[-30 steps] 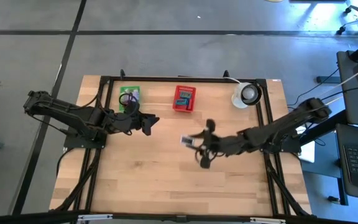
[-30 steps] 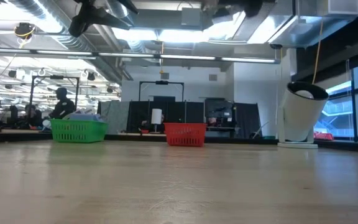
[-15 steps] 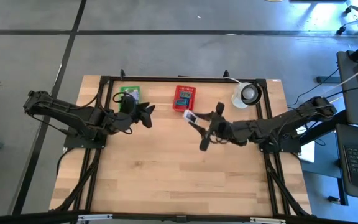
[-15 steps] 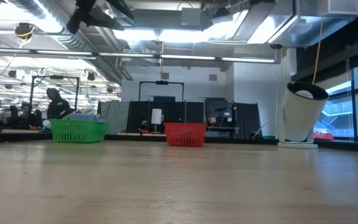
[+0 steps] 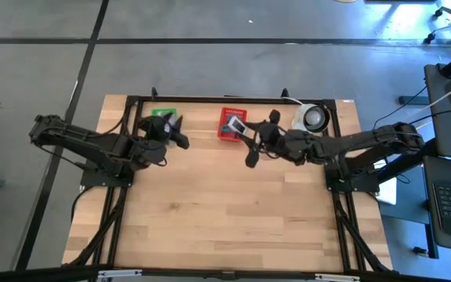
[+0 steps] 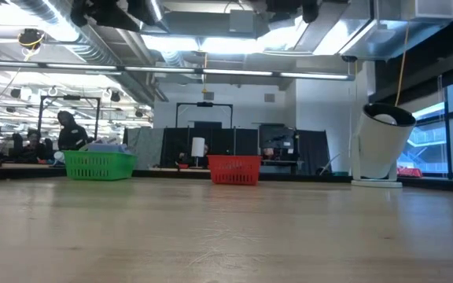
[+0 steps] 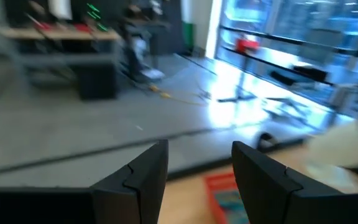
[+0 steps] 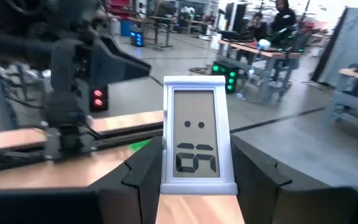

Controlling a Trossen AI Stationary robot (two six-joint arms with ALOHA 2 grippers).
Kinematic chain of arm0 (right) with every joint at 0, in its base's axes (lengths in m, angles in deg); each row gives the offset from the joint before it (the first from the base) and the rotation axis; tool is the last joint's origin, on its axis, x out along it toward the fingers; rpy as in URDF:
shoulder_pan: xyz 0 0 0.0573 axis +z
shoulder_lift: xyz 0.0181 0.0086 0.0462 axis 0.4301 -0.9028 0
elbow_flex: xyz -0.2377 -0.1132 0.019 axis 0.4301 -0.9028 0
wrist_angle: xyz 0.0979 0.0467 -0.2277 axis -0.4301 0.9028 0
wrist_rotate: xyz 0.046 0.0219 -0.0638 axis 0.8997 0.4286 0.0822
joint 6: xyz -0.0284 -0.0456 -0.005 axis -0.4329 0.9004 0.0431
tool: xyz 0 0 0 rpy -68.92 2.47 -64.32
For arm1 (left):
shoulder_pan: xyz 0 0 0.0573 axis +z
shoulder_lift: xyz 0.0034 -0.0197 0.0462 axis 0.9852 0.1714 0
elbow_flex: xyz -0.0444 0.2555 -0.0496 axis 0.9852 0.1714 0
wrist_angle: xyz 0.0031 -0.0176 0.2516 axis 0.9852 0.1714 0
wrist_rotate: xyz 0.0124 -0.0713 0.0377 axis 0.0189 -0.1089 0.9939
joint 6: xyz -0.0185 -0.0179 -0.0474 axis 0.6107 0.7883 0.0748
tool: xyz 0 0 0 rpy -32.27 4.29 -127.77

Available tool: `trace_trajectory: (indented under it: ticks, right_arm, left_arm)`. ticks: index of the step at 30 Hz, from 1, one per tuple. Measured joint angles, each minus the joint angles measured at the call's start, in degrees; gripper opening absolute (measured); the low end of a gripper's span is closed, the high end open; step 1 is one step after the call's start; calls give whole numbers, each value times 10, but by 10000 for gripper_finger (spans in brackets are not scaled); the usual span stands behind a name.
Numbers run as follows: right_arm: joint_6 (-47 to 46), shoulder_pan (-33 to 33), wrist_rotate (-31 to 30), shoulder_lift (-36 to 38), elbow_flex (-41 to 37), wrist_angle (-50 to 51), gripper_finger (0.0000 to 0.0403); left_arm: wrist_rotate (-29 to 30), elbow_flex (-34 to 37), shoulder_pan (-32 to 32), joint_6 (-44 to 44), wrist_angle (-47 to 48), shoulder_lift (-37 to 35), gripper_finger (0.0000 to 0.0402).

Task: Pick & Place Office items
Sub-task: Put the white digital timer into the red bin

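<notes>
My right gripper is shut on a small white flat piece with a grey digit display and hovers at the near right corner of the red mesh basket. Blue and teal pieces lie inside that basket. My left gripper is open and empty, just right of the green mesh basket, which holds more small pieces. In the low view both baskets, green and red, stand on the far part of the table; the arms show only as dark shapes at the top. My right gripper pinches the white display piece by its lower end between the two fingers, one on each long side. The fingers reach in roughly level from the table's right. The piece sticks out past the fingertips, lifted clear above the basket's corner.
A white round cup-like thing stands near the far right corner, and shows in the low view as a white cup-like thing. A black frame rail runs along the far edge. The wooden table top spreads toward the near edge. People stand in the room beyond.
My right gripper has carried the white display piece from the table's middle toward the far edge, up to the red basket, still shut on it. My left gripper has moved toward the far edge and left, up beside the green basket.
</notes>
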Motion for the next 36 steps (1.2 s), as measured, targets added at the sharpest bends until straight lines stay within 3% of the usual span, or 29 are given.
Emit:
trace_trajectory:
  ticks: [3, 7, 13, 16, 19, 31, 36]
  right_arm:
    - [8, -27, 0, 0, 1, 20, 159]
    - [-37, -74, 1, 0, 1, 87, 159]
    - [-157, -150, 69, -29, 1, 150, 159]
    - [-175, -182, 108, -62, 1, 146, 159]
    - [-170, -206, 121, -103, 1, 141, 159]
    - [-143, -294, 225, -220, 1, 135, 163]
    - [-143, -318, 290, -251, 1, 63, 164]
  left_arm:
    - [35, 0, 18, -35, 0, 0, 173]
    - [11, 0, 59, -70, 0, 0, 173]
    - [-157, 0, 141, -88, -4, 0, 173]
    - [-247, 0, 179, -88, -4, 0, 173]
    - [-298, 0, 207, -87, -5, 0, 173]
    - [-302, 0, 228, 7, -5, 0, 173]
    - [-288, 0, 228, 24, -5, 0, 173]
